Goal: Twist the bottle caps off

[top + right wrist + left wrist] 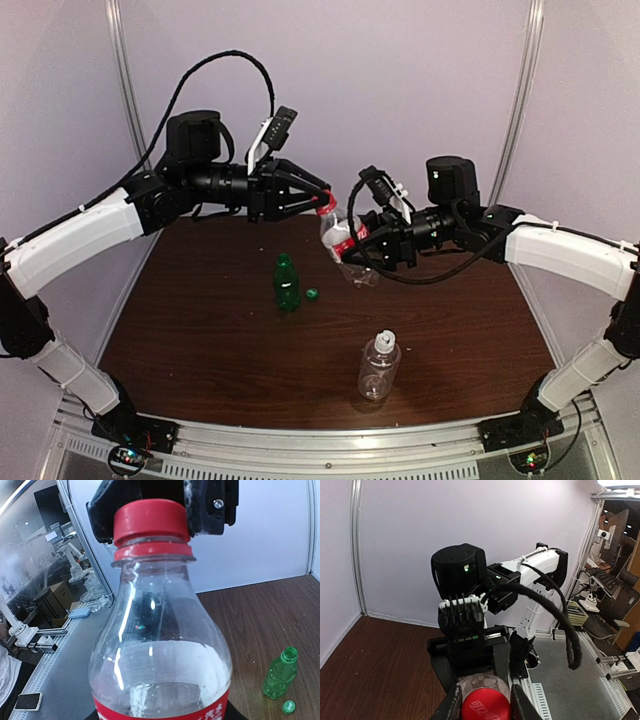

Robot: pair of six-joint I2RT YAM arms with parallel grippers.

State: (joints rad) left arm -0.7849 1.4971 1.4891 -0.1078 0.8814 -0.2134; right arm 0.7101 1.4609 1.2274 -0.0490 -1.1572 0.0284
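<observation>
Nearest the arm bases, the big ribbed bottle [379,370] stands upright on the worktop [200,330] with its white-grey cap [385,339] on, so that one looks untouched to me. A bit further back, the green bottle [287,283] is upright with an open neck and the green cap [312,294] lies just beside it, so I'd call that one done. Furthest back and up off the worktop, the right jaws are clamped round the lower body of the red-label bottle [338,238], holding it tilted. The left jaws are pinched on either side of the red cap [150,522], which is partly unscrewed but still on the neck, so the second of three caps hasn't come off yet.
</observation>
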